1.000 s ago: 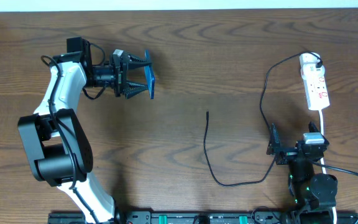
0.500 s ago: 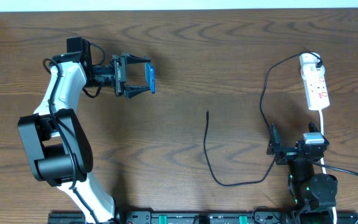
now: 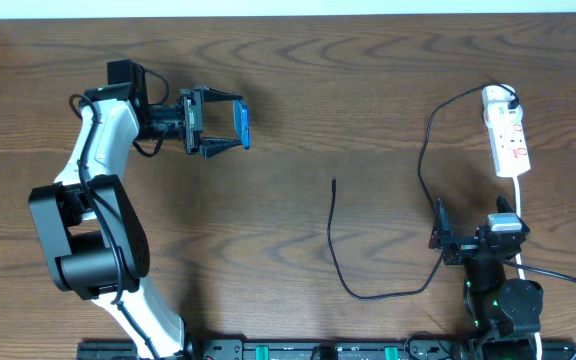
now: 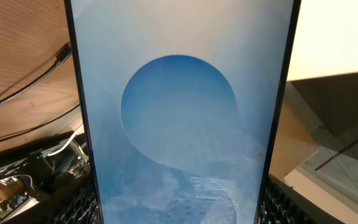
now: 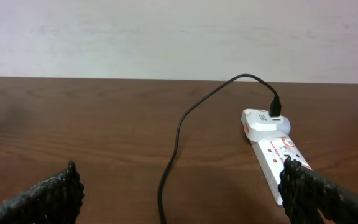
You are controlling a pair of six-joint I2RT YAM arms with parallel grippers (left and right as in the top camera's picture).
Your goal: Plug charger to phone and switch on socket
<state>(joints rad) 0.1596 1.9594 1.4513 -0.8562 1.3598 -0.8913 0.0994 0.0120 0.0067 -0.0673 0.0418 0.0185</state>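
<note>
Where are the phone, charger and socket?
phone (image 4: pixel 179 124): left wrist view, middle of the blue screen.
charger (image 3: pixel 334 184): overhead view, loose connector tip.
socket (image 3: pixel 509 140): overhead view, white top face.

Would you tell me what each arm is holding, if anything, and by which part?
The left fingers hold the phone by its two long edges; the right fingers hold nothing.

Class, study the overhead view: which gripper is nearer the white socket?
Right. The right gripper, open, faces the socket from close by; the left gripper holds the phone far off on the other side.
</note>
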